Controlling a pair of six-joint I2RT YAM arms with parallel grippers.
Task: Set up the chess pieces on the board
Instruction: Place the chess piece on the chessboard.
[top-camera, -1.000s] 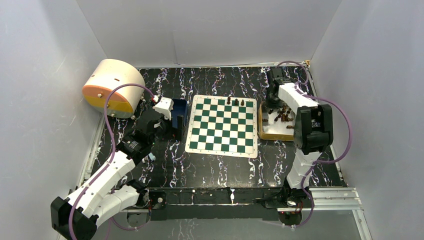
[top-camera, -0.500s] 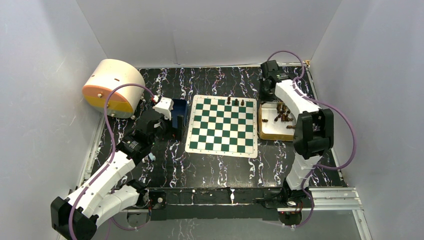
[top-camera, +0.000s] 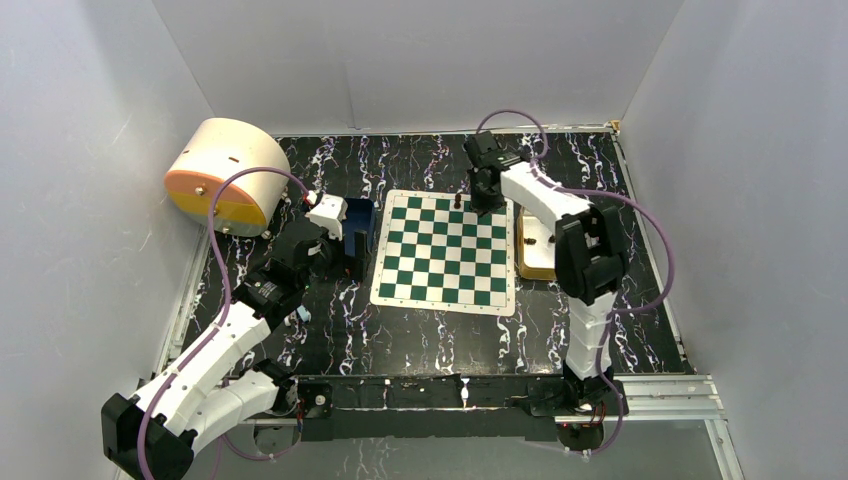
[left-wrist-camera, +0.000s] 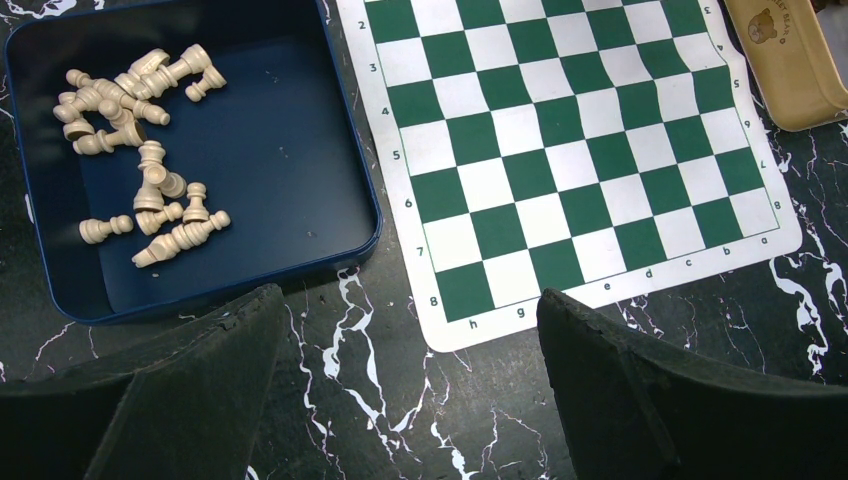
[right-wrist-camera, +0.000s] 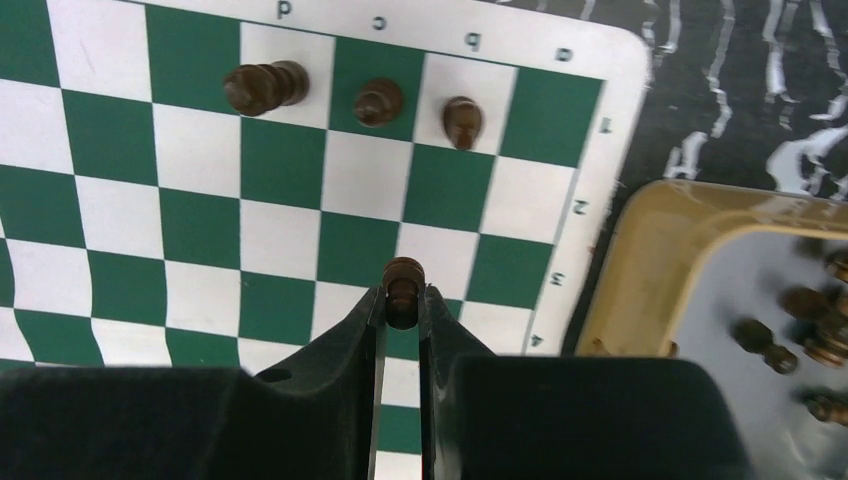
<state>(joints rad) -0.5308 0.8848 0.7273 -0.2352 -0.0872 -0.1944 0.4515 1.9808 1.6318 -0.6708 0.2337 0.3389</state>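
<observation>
Three dark chess pieces (right-wrist-camera: 379, 101): standing side by side in the outermost row of the board, along its far edge from the arms.
Board (top-camera: 444, 250): a green-and-white checked mat with a white border, lying flat on the black marbled surface (top-camera: 420, 340) between two trays.
Right pincer (right-wrist-camera: 402, 300): pinching a fourth dark piece (right-wrist-camera: 403, 280) just below its head. It is over the board a few rows in from the standing trio. Whether the piece's base touches the mat cannot be told.
Gold tin tray (right-wrist-camera: 640, 250): just beside the board's right edge, with loose dark pieces (right-wrist-camera: 760, 340) lying inside.
Left pincer (left-wrist-camera: 408, 330): spread wide and gripping nothing, hanging over the surface near a corner of the board.
Blue tray (left-wrist-camera: 280, 150): just beside the board's left edge, holding cream-white pieces (left-wrist-camera: 150, 190) tumbled on their sides.
Round cream-and-orange container (top-camera: 222, 172): at the far left of the surface, well apart from the board.
</observation>
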